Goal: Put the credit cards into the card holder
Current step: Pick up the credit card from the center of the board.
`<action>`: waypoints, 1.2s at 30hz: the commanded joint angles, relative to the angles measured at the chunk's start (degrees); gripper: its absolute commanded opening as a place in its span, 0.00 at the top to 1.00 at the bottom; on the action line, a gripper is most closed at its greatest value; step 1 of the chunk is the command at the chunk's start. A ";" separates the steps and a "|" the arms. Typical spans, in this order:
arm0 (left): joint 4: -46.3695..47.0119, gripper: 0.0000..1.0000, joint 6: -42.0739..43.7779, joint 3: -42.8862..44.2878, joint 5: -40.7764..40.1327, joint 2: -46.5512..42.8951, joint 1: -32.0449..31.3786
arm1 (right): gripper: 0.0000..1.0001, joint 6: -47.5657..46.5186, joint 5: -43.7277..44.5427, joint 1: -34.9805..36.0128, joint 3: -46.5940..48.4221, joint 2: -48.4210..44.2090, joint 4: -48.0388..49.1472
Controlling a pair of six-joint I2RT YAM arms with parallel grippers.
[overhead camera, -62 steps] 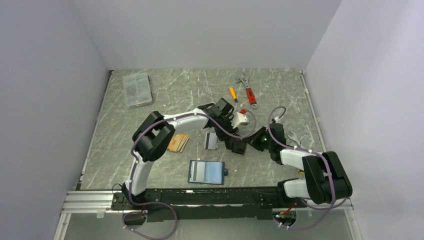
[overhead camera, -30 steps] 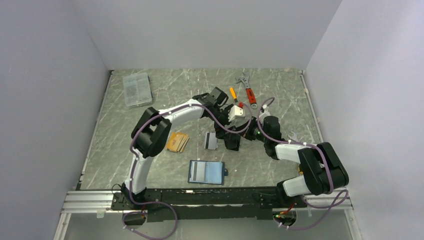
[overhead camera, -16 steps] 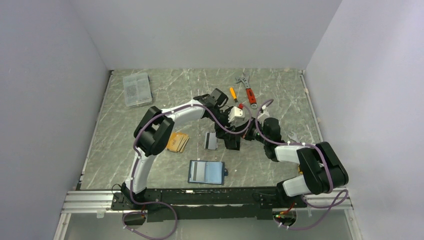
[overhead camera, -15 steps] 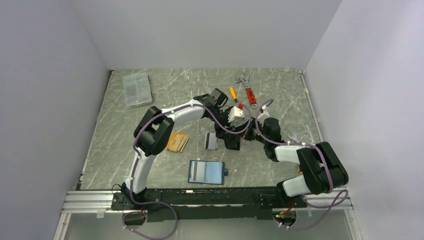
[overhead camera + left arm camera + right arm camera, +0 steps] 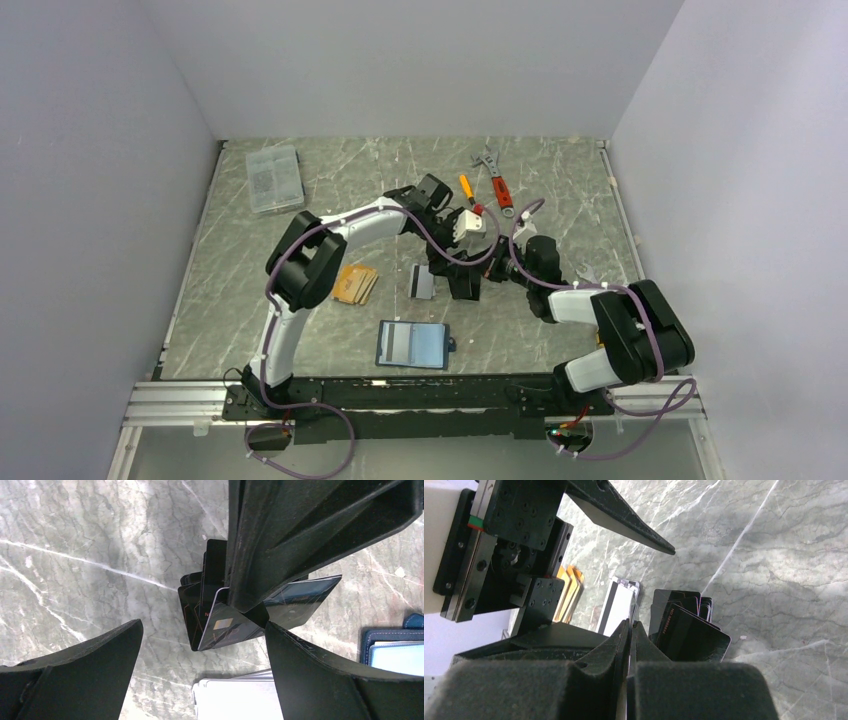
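Several black cards point(image 5: 691, 632), orange lettering point(image 5: 668, 624) unreadable

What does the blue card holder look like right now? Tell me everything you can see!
The card holder is a small navy blue wallet that looks like soft fabric or leather. It lies open and flat on the grey-green marbled table, near the front edge. The inside is paler grey-blue, and a small dark tab sticks out on its right side. No card can be seen poking out of it. Only the table touches it.
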 commanded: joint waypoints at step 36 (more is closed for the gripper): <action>-10.46 0.60 3.47 13.37 13.72 5.24 2.98 | 1.00 -5.68 0.89 0.36 2.40 -6.72 -1.42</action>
